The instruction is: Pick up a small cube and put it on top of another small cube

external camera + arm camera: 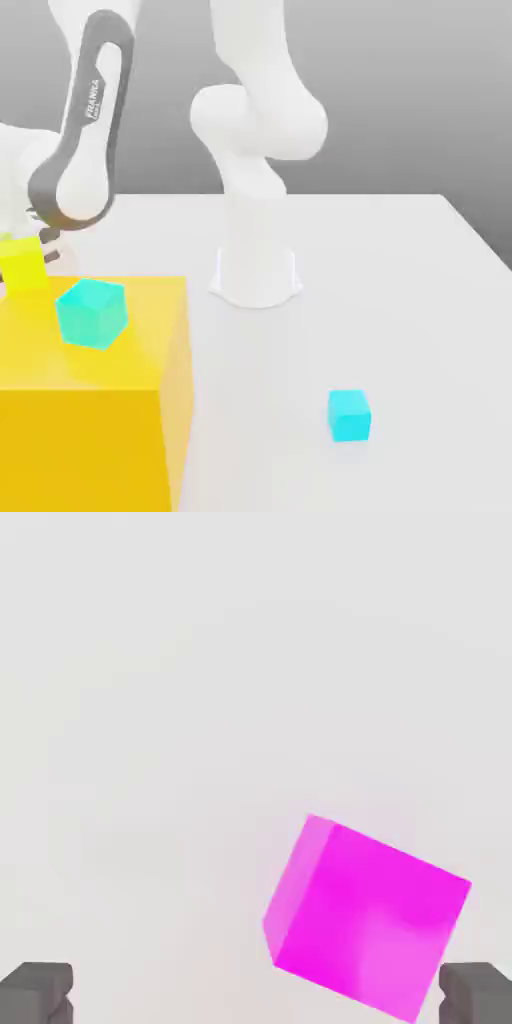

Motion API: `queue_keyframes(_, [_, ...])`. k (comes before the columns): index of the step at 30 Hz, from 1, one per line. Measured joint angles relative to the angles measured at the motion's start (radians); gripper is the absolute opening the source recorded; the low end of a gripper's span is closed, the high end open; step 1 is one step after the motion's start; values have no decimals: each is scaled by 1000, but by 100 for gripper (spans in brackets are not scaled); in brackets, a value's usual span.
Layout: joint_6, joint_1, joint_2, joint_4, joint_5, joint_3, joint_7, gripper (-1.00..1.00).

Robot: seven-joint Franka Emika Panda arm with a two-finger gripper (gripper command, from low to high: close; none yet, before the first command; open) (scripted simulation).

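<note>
In the hand view the small magenta-pink cube (365, 912) rests on the white table, turned at an angle to my fingers. My gripper (255, 997) hangs above it, open, with nothing between the jaws. The cube lies much closer to one dark fingertip (478, 994) than to the other (38, 992). The other small cube (349, 415), bright cyan, sits on the table toward the exterior view's front right, far from my arm (85, 130), which reaches down at the exterior view's left.
A large yellow block (100, 420) fills the exterior view's front left, with a bigger teal cube (91, 312) on its top. A small yellow-green block (22, 265) stands behind it. The robot's white base (256, 270) stands mid-table.
</note>
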Motion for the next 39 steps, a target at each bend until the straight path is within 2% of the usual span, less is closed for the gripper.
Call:
queue_keyframes(5, [112, 3, -6, -89, 81, -13, 147, 0])
queue_keyframes(10, [246, -119, 156, -62, 254, 143, 36, 0])
queue_keyframes(11, [270, -151, 186, -56, 271, 178, 23, -100])
queue_keyframes(18, [276, -158, 191, -55, 274, 185, 21, -100])
queue_keyframes(22, [184, -87, 70, -83, 151, 87, 115, -100])
queue_keyframes(25, [115, -66, -26, -95, 36, 55, 174, -100])
queue_keyframes(39, [-103, -97, -31, 20, -549, -22, -224, -100])
